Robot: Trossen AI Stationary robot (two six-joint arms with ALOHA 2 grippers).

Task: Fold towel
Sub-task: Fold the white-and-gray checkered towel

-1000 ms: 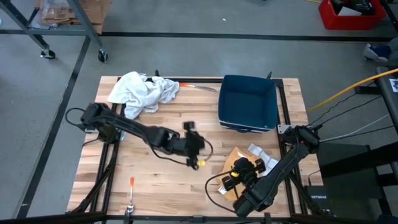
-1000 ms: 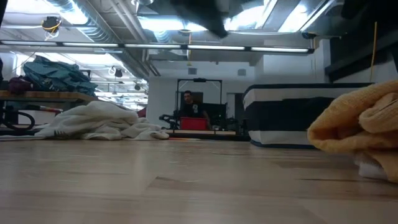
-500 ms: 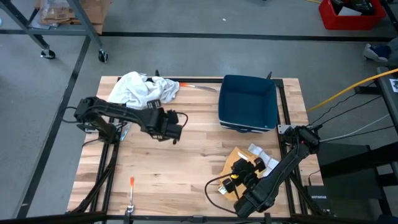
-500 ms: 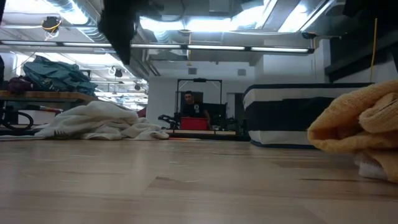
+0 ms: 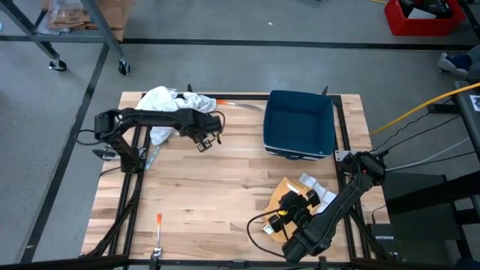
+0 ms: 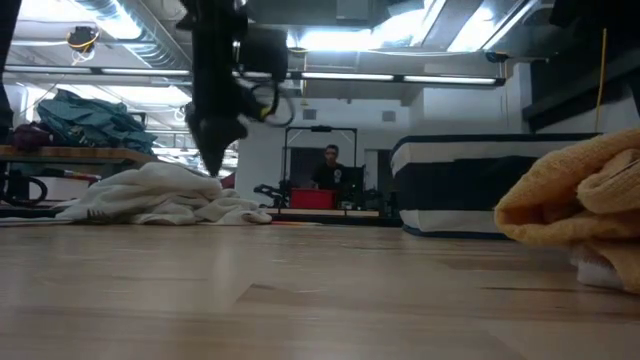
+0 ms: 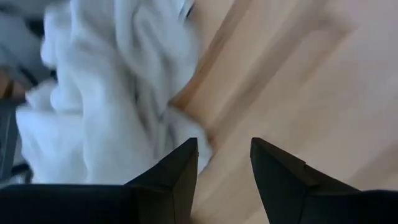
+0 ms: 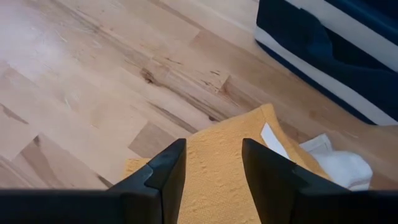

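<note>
A white towel (image 5: 169, 109) lies crumpled in a heap at the table's far left; it also shows in the low view (image 6: 160, 195) and the left wrist view (image 7: 106, 106). My left gripper (image 5: 206, 135) hangs open just right of the heap, pointing down, its fingertips (image 7: 224, 155) over the towel's edge and the bare wood. It touches nothing. At the near right, a yellow cloth (image 5: 289, 191) lies folded on the table. My right gripper (image 8: 211, 162) stands open above it, clear of it.
A dark blue bin (image 5: 298, 124) stands at the far right. White pieces (image 5: 319, 187) lie beside the yellow cloth. An orange-handled tool (image 5: 158, 220) lies near the front left, another (image 5: 229, 103) at the far edge. A person (image 6: 330, 170) stands in the room beyond.
My left gripper has swung from the table's middle toward the far left edge, up to the white towel, sinking and tipping to point more steeply down. Its fingers stay open. The towel and the yellow cloth have not moved.
</note>
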